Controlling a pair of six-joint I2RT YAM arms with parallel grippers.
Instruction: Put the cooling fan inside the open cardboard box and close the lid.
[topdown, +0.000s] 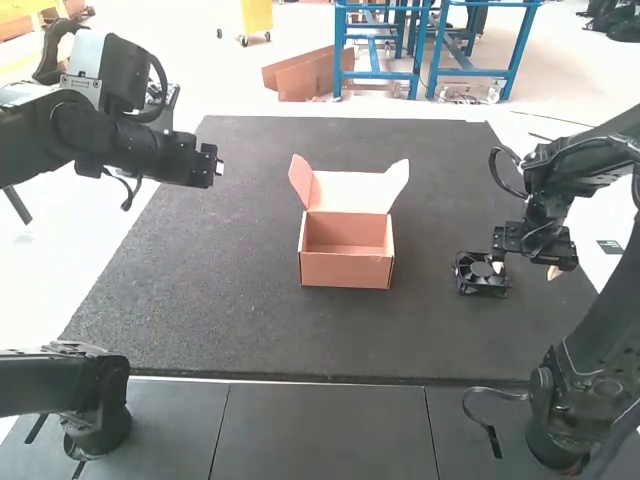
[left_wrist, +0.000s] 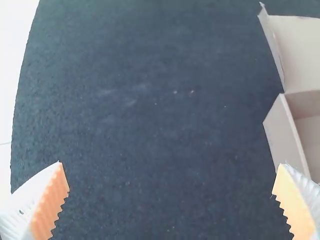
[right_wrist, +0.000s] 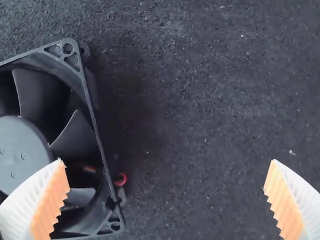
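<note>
Cooling fan (topdown: 481, 273) on desk (topdown: 200, 290), not yet in box (topdown: 346, 262); lid open. Right fingers (right_wrist: 45, 200) spread over fan, left fingers (left_wrist: 47, 200) apart.

You see a rough, matt black mat (topdown: 200, 280); on it a smooth, matt cardboard box (topdown: 345, 262) and a fan (topdown: 480, 274) of faintly glossy black plastic; the pads (right_wrist: 49, 200) are ribbed, matt orange.

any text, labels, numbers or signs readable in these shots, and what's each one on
No text can be read.
cardboard box: plain faces, no print visible.
cooling fan: hub seen in the right wrist view, no legible label.
small dark item right of the mat: too small to tell.
</note>
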